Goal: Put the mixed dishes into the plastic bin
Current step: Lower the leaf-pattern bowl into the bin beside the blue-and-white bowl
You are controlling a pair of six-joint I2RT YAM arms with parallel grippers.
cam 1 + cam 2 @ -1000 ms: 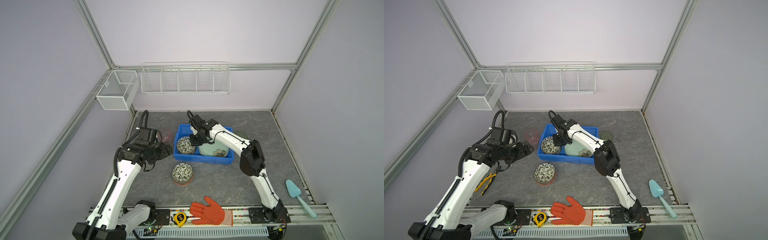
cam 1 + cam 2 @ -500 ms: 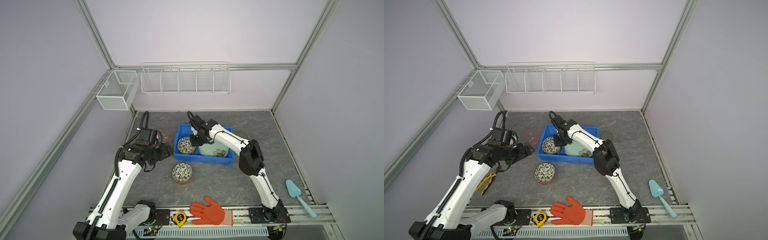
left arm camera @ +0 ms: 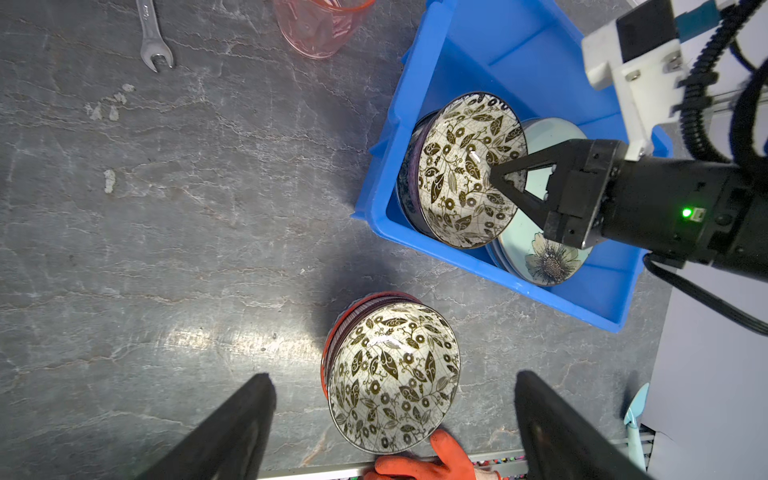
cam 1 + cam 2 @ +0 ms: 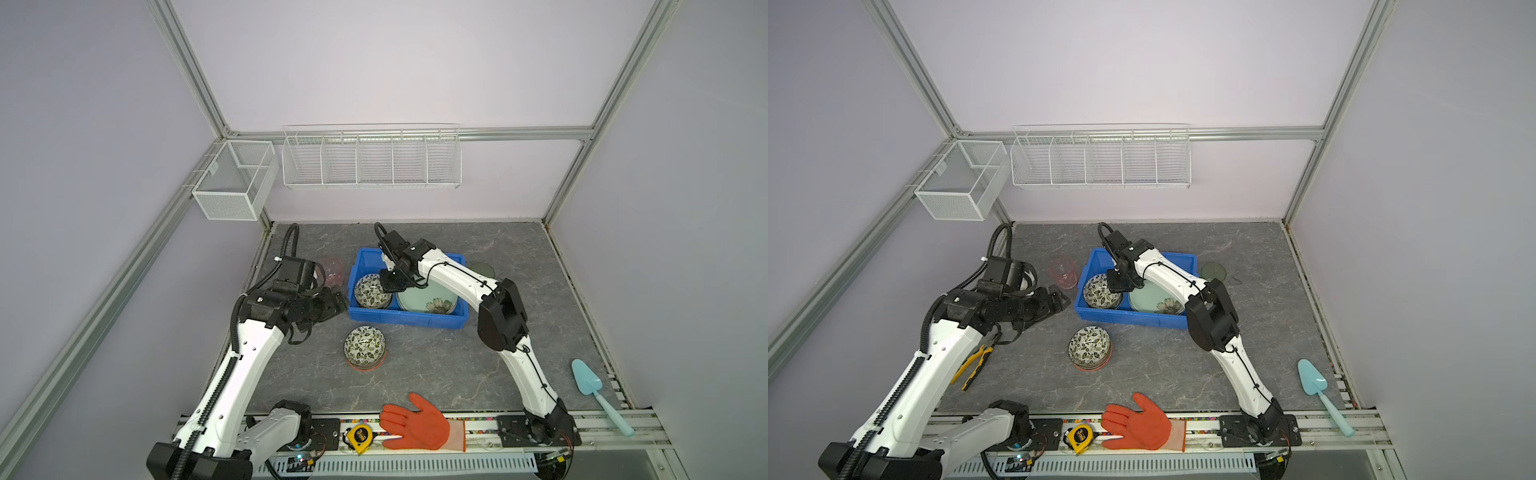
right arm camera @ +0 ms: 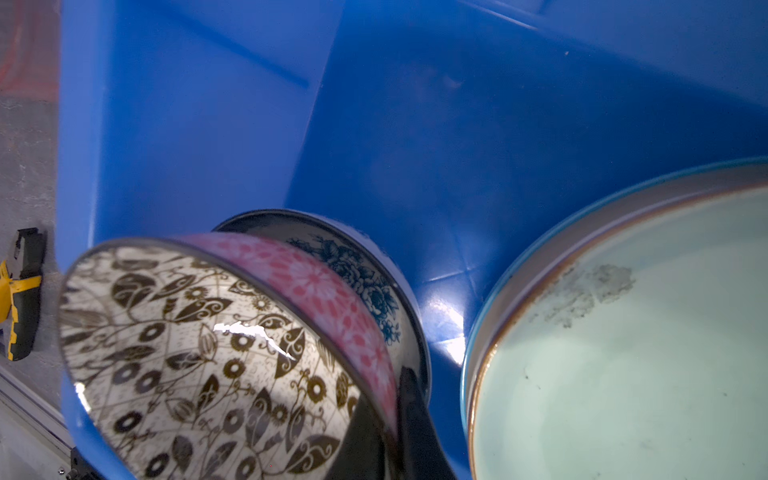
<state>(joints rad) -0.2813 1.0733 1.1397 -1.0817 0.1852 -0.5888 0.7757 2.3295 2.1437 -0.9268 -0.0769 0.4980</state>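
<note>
The blue plastic bin [image 4: 405,322] holds a mint green plate [image 4: 428,299] with a flower print. Beside the plate a leaf-patterned bowl [image 4: 370,293] with a pink outside [image 5: 324,291] sits tilted in a blue floral bowl [image 5: 365,282]. My right gripper [image 4: 388,282] is shut on the leaf bowl's rim [image 5: 395,407]. A second leaf bowl [image 4: 364,347] tops a short stack with an orange bowl at the bottom, in front of the bin. My left gripper [image 4: 338,305] hangs open left of the bin, its fingers [image 3: 249,415] wide apart. A pink cup [image 4: 330,270] stands behind it.
A green cup [image 4: 484,270] sits right of the bin. An orange glove [image 4: 419,424] and a yellow tape measure [image 4: 359,434] lie at the front edge. A teal scoop [image 4: 590,386] lies front right, pliers [image 4: 973,365] front left, and a wrench [image 3: 151,41] near the pink cup.
</note>
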